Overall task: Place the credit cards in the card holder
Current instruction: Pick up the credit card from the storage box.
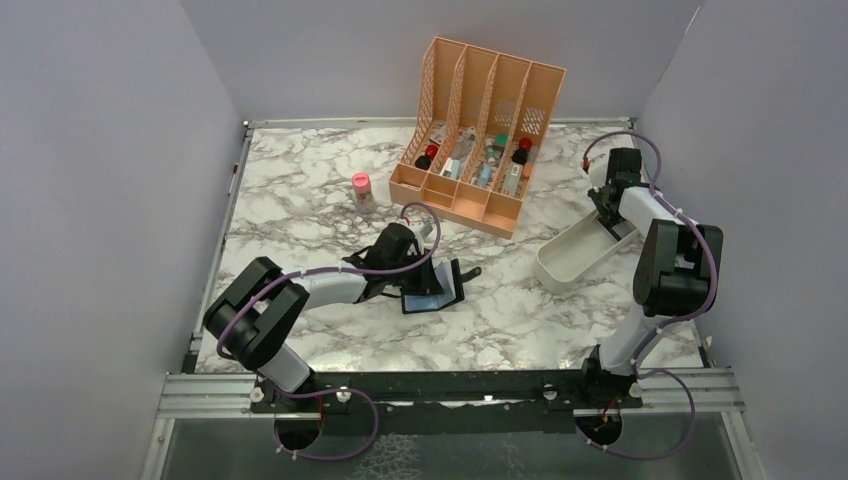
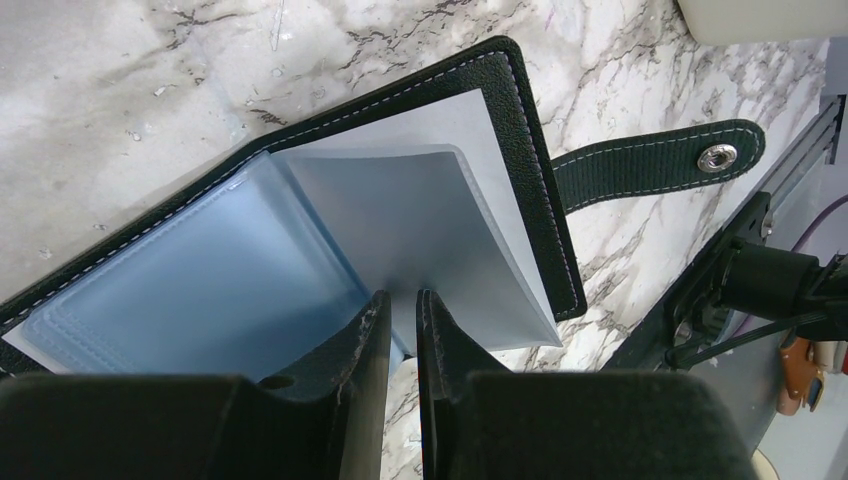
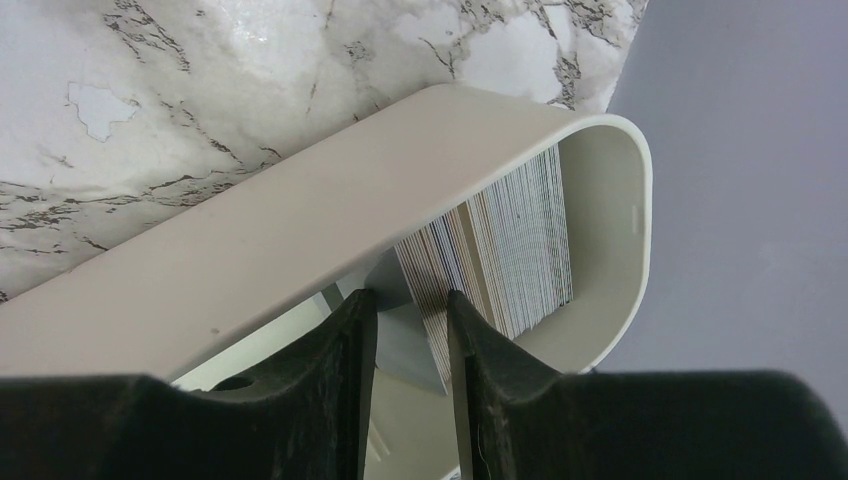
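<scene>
Left gripper (image 2: 403, 320), jaws nearly together, pinches an inner leaf of the card holder (image 2: 250, 260). It lies open just nearside of the orange organiser (image 1: 480, 130), long axis crosswise, strap (image 2: 660, 160) pointing right. Right of the organiser, credit cards (image 3: 520, 240) stand edgewise in the white tray (image 3: 300, 230). The outstretched right gripper (image 3: 410, 330) straddles one, but whether it grips I cannot tell.

orange organiser (image 1: 455, 203), white tray (image 1: 572, 273), pink bottle (image 1: 362, 190)

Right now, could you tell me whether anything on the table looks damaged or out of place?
Yes: the marble surface has a small chipped patch near the white tray, where the pattern is missing. A pink-capped bottle also stands alone outside the orange file organiser.
</scene>
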You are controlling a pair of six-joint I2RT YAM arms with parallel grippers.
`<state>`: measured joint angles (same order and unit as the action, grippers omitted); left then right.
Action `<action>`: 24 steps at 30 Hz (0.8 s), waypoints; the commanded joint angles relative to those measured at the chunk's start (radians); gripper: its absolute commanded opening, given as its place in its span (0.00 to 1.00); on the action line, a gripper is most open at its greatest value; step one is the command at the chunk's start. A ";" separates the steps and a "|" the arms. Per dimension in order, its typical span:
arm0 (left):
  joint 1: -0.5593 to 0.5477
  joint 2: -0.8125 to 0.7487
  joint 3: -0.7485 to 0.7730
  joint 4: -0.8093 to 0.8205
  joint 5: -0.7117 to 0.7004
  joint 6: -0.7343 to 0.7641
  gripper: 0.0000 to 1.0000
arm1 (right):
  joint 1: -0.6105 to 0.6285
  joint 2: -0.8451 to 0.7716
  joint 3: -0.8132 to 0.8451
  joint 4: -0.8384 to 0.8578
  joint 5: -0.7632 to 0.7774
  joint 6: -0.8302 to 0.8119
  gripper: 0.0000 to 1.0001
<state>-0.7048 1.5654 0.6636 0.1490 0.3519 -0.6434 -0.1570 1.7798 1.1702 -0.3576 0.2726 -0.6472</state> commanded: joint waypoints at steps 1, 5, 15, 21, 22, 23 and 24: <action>-0.005 -0.026 -0.002 0.032 0.022 -0.004 0.19 | -0.005 -0.004 0.012 0.046 0.059 0.003 0.35; -0.005 -0.019 -0.003 0.037 0.028 -0.007 0.19 | -0.006 -0.009 0.016 0.058 0.073 0.006 0.33; -0.005 -0.015 -0.004 0.042 0.031 -0.012 0.19 | -0.006 -0.029 0.026 0.072 0.098 0.014 0.24; -0.005 -0.013 -0.004 0.042 0.032 -0.012 0.19 | -0.006 -0.041 0.033 0.059 0.093 0.024 0.23; -0.005 -0.012 -0.004 0.041 0.031 -0.012 0.19 | -0.006 -0.046 0.034 0.059 0.092 0.024 0.22; -0.005 -0.011 -0.004 0.042 0.031 -0.014 0.19 | -0.006 -0.049 0.035 0.059 0.092 0.025 0.22; -0.005 -0.010 -0.003 0.043 0.032 -0.013 0.19 | -0.006 -0.051 0.036 0.056 0.093 0.025 0.22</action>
<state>-0.7044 1.5635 0.6636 0.1635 0.3561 -0.6518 -0.1570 1.7733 1.1717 -0.3325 0.3218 -0.6300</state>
